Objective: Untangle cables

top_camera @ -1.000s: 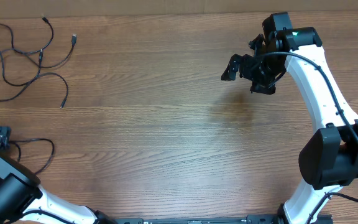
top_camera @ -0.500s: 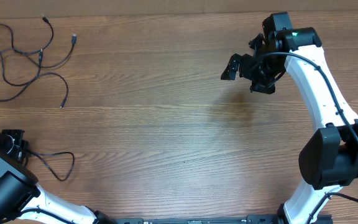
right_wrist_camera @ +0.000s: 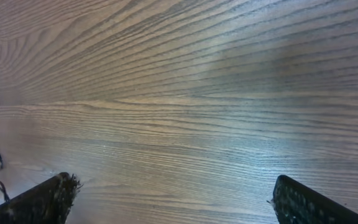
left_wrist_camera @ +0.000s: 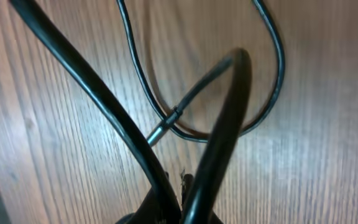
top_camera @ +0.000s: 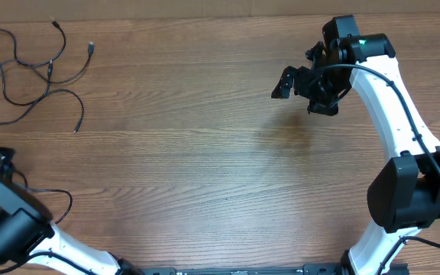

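Cables (top_camera: pixel 50 67): loose black loops at the far left corner of the table (top_camera: pixel 189 153), running off the left edge. Left gripper (top_camera: pixel 0 158): at the left edge, partly cut off, fingers closed. Its wrist view shows a thin black cable loop and two blurred black strands meeting at the bottom edge, so a cable is pinched. Loop (top_camera: pixel 69 200): one more cable just beside it, plug (left_wrist_camera: pixel 166 124) lying on the wood. Right gripper (top_camera: pixel 300 85): well apart to the right, fingers (right_wrist_camera: pixel 48 199) spread wide, holding nothing
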